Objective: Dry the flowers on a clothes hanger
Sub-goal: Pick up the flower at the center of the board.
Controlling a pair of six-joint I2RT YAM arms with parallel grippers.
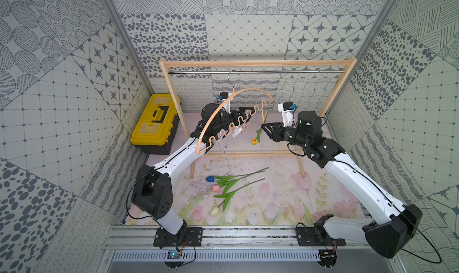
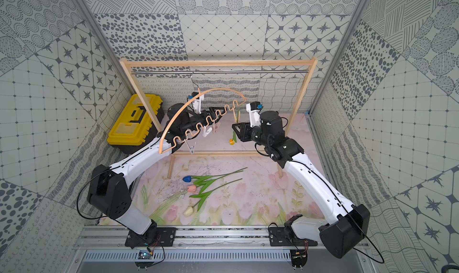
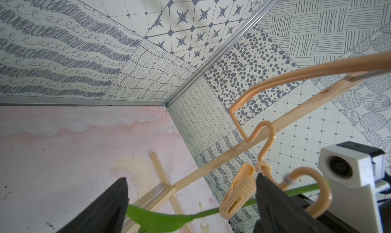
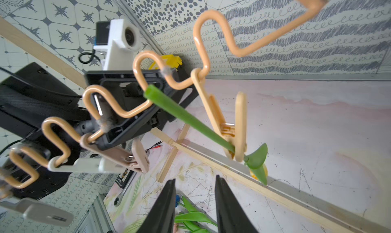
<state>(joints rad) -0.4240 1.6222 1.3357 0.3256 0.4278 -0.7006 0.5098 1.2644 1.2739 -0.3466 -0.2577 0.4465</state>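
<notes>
The clothes hanger (image 1: 238, 95) (image 2: 213, 93) hangs tilted by its hook from the steel rod. A peach clip (image 4: 239, 124) (image 3: 237, 191) at the right end of its wavy rail pinches the stem (image 4: 190, 117) of a yellow tulip (image 1: 253, 141) (image 2: 232, 141), which hangs head down. My left gripper (image 1: 248, 113) (image 3: 192, 200) stands wide open around that clip and stem, and the clip is close to one finger (image 3: 268, 202). My right gripper (image 1: 264, 126) (image 4: 194, 191) is just right of the hanging tulip, its jaws apart and empty. Blue (image 1: 210, 179), pink (image 1: 216, 188) and cream (image 1: 214, 211) tulips lie on the mat.
A yellow toolbox (image 1: 155, 121) stands at the back left. The wooden frame (image 1: 258, 62) with its steel rod (image 1: 298, 71) spans the back, and its base rails lie on the mat. More clips (image 1: 224, 147) hang along the hanger's rail. A wrench (image 4: 122, 191) lies on the mat.
</notes>
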